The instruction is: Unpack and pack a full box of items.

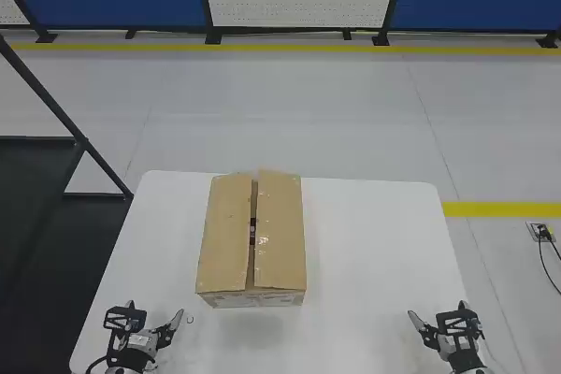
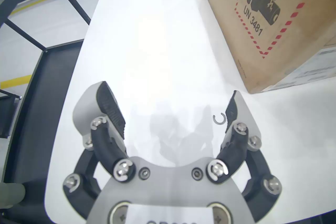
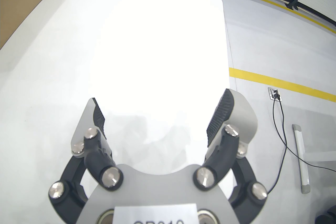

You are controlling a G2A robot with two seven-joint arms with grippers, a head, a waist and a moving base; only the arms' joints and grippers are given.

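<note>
Centrally on the white table: closed cardboard box, top flaps folded down, narrow dark seam between them, contents hidden. Red-hatched hazard labels on two opposite side walls. Near the table's front edge, well apart from the box: left gripper, jaws spread wide, holding nothing; right gripper likewise spread, empty. Small C-shaped metal clip on the tabletop just beside a left finger. Around: grey floor, yellow floor line, blue partition panels, dark metal frame off the table's left side. Box cut off at the edge in both wrist views.
</note>
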